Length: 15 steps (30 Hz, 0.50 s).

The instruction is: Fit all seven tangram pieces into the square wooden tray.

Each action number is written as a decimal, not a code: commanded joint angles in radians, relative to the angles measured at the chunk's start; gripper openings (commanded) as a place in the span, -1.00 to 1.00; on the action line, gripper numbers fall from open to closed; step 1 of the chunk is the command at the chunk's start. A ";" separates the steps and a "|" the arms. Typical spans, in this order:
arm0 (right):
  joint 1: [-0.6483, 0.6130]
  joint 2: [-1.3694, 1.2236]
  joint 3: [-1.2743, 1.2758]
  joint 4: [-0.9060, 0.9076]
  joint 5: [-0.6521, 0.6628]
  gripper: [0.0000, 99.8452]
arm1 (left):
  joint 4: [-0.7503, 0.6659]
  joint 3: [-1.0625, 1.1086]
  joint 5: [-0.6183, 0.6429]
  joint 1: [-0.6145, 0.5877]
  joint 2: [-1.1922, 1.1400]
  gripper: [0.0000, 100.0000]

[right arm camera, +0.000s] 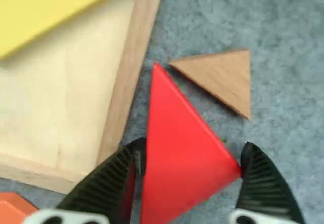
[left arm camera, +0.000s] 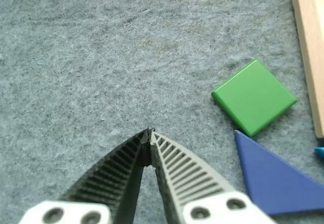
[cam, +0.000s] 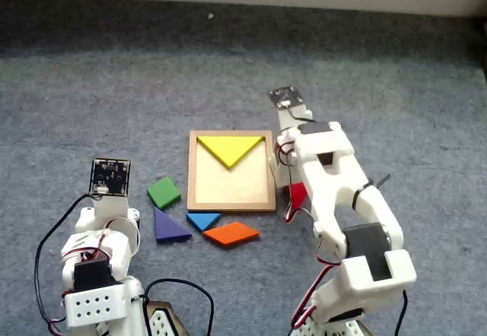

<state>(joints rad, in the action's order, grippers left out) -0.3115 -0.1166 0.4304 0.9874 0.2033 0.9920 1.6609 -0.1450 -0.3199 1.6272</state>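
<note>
High view looks down on a grey, carpet-covered counter (cam: 114, 70) with the square wooden tray (cam: 228, 206) at its middle. One piece lies inside it: a yellow triangle (cam: 230, 150) set against the far rim, its point aimed toward the near side, with the remaining floor of the tray bare wood. Four pieces lie loose on the counter off the tray's near left corner. A green square (cam: 163, 192) lies just left of the tray, a dark blue triangle (cam: 167, 227) just near of the square, a small light blue triangle (cam: 202, 220) just below the tray's near rim, and an orange parallelogram (cam: 231, 233) just near and right of that one. The right arm (cam: 335, 191) stretches from the near right corner to the tray's right side, and a red triangle (cam: 297, 194) peeks out beneath it, just beside the tray's right rim. In the right wrist view the right gripper (right arm camera: 193, 147) has its jaws spread, one on each side of this red triangle and close against its edges; a plain wood-coloured triangle (right arm camera: 223, 79) lies just beyond it, apart from the tray. The left arm (cam: 103, 252) stands at the near left, and the left gripper (left arm camera: 150, 133) has its jaws pressed together with nothing between them, over bare counter left of the green square.
</note>
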 commanded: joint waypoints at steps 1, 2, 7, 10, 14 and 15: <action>0.013 0.145 -0.015 0.013 0.003 -0.54 | -0.015 -0.013 0.008 -0.013 0.008 -0.93; 0.013 0.159 -0.015 0.013 0.003 -0.54 | -0.015 -0.013 0.008 -0.013 0.008 -0.93; -0.024 0.176 -0.018 0.058 0.002 -0.54 | -0.015 -0.013 0.008 -0.013 0.008 -0.93; -0.094 0.176 -0.021 0.079 -0.038 -0.54 | -0.015 -0.013 0.008 -0.013 0.008 -0.93; -0.177 0.174 -0.024 0.071 -0.110 -0.54 | -0.015 -0.013 0.008 -0.013 0.008 -0.93; -0.199 0.174 -0.025 0.070 -0.115 -0.54 | -0.015 -0.013 0.008 -0.013 0.008 -0.93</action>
<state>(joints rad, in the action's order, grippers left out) -0.4296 0.0031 0.4304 1.0533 0.1343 0.9920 1.6609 -0.1450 -0.3199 1.6272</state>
